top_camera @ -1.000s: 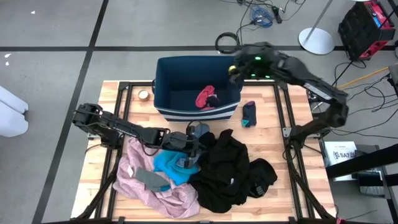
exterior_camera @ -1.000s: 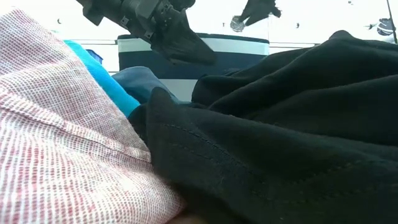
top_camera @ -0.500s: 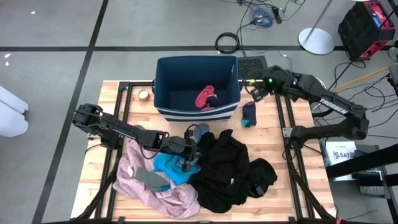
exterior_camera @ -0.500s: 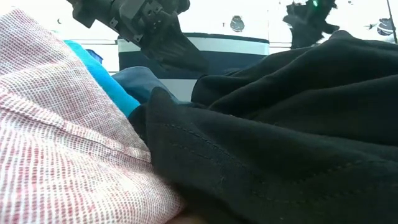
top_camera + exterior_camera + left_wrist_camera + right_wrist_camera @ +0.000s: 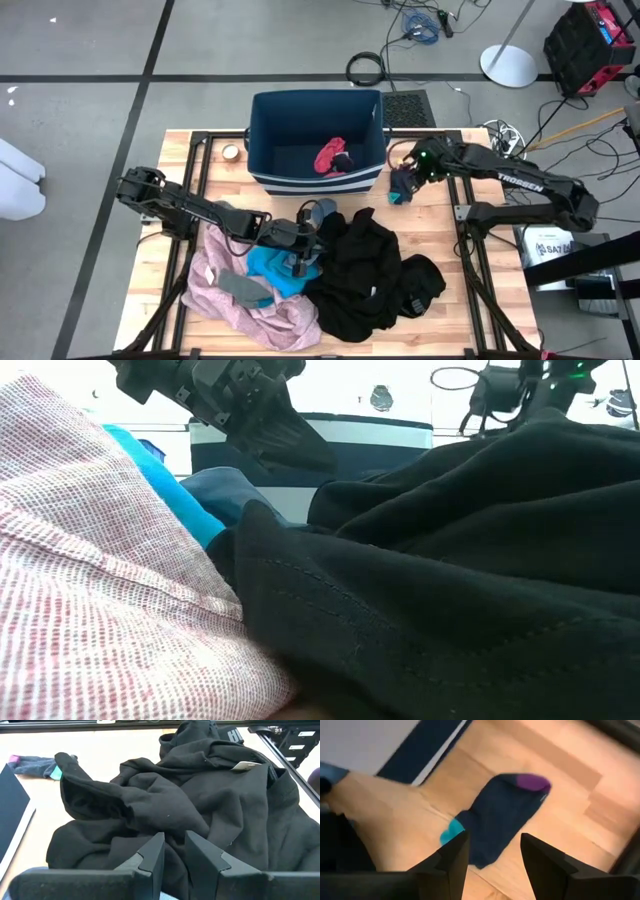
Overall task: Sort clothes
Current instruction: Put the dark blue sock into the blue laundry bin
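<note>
Wood table (image 5: pixel 180 150), clothes pile front-centre. R gripper (image 5: pixel 408 172) parted, empty, poised over dark sock (image 5: pixel 400 183) beside bin (image 5: pixel 265 115). L gripper (image 5: pixel 303 262) part-closed, empty, at black garment (image 5: pixel 360 270). Step: sock pick; descent + closing needed next.

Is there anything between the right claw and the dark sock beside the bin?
Nothing. The right wrist view shows the right claw open, looking straight at the sock on bare table. The high view shows it right beside the sock.
</note>
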{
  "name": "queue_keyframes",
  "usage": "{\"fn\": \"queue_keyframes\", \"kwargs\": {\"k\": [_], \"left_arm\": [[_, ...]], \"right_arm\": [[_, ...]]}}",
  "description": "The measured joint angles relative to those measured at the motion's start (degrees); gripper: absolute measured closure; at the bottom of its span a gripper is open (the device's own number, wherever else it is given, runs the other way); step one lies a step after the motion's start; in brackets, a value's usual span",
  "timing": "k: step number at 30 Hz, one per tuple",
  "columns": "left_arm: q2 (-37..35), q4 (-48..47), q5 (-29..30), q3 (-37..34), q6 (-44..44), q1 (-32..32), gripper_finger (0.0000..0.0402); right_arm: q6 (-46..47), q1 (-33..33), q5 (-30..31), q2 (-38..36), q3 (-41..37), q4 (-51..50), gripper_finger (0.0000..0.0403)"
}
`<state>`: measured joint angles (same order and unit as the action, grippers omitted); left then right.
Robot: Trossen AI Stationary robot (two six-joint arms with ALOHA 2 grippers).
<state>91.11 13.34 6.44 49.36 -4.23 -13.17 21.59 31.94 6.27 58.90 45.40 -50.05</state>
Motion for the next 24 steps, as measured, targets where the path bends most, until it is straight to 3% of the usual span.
{"fn": "queue_keyframes", "kwargs": {"k": [14, 19, 24], "left_arm": [[0.0, 0.7, 0.83, 0.0, 0.07, 0.02, 0.0314], [0.0, 0.64, 0.83, 0.0, 0.09, 0.02, 0.0314], [0.0, 0.01, 0.85, 0.0, 0.08, 0.02, 0.0314]], "right_arm": [[-3.66, -0.55, -5.15, 9.97, -0.78, 2.14, 0.0147], [-4.49, -2.42, -5.0, 12.59, -1.05, 3.03, 0.0138], [-5.48, -4.67, -5.03, 13.12, -6.56, 12.25, 0.0138]]}}
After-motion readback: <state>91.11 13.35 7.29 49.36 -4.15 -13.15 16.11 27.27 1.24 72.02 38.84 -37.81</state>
